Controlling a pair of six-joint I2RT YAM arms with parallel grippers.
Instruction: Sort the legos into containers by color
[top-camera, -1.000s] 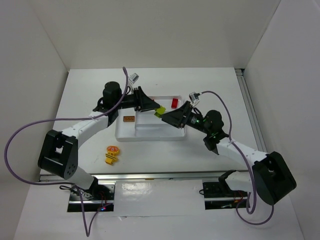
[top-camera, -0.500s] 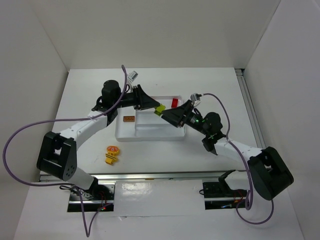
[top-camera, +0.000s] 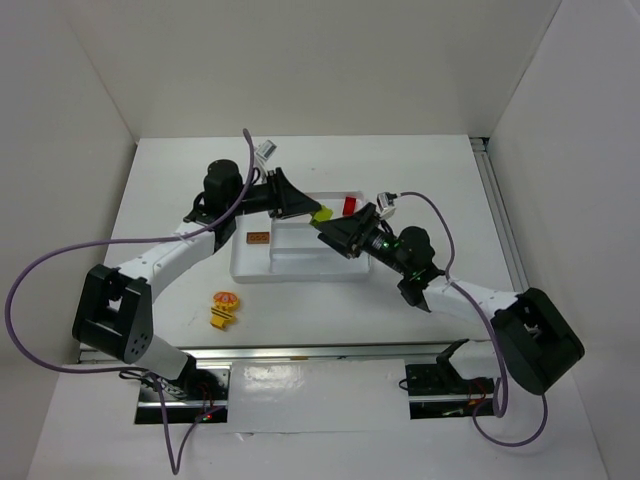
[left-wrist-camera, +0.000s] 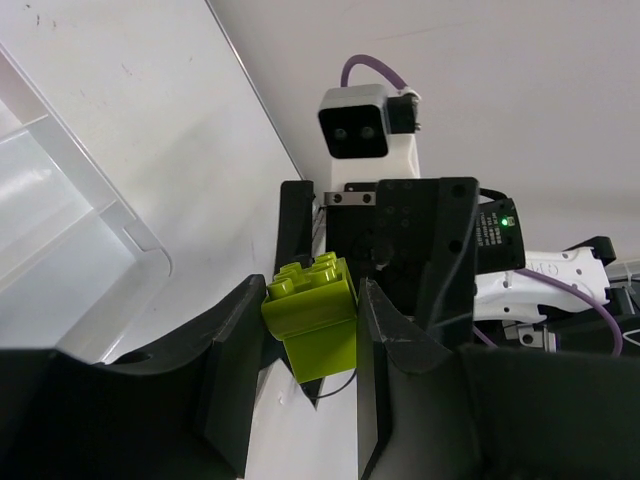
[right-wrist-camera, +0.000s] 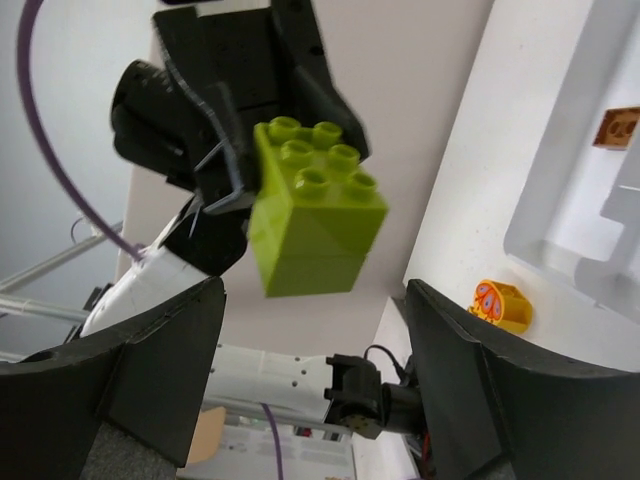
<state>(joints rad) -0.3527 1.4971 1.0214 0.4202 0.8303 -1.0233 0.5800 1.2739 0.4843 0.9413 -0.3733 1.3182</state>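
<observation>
My left gripper (top-camera: 318, 213) is shut on a lime green lego (top-camera: 323, 215) and holds it in the air over the white tray (top-camera: 300, 272). In the left wrist view the lime lego (left-wrist-camera: 312, 318) sits clamped between both fingers of that gripper (left-wrist-camera: 311, 292). My right gripper (top-camera: 332, 232) faces it, open; in its own view the lime lego (right-wrist-camera: 312, 212) hangs just ahead of those spread jaws (right-wrist-camera: 315, 292), touching neither finger. A red lego (top-camera: 349, 205) and a brownish-orange lego (top-camera: 258, 238) lie in tray compartments. A yellow-orange lego (top-camera: 225, 309) lies on the table.
The two arms meet nose to nose above the tray's middle. The tray's corner (left-wrist-camera: 120, 225) shows below the left gripper. The yellow-orange lego (right-wrist-camera: 497, 305) lies outside the tray's edge (right-wrist-camera: 560, 262), near the table's front left. Walls enclose the table on three sides.
The right gripper has moved left and closer to the lime lego held by the left gripper, and its jaws have narrowed slightly. The left gripper has barely moved.
</observation>
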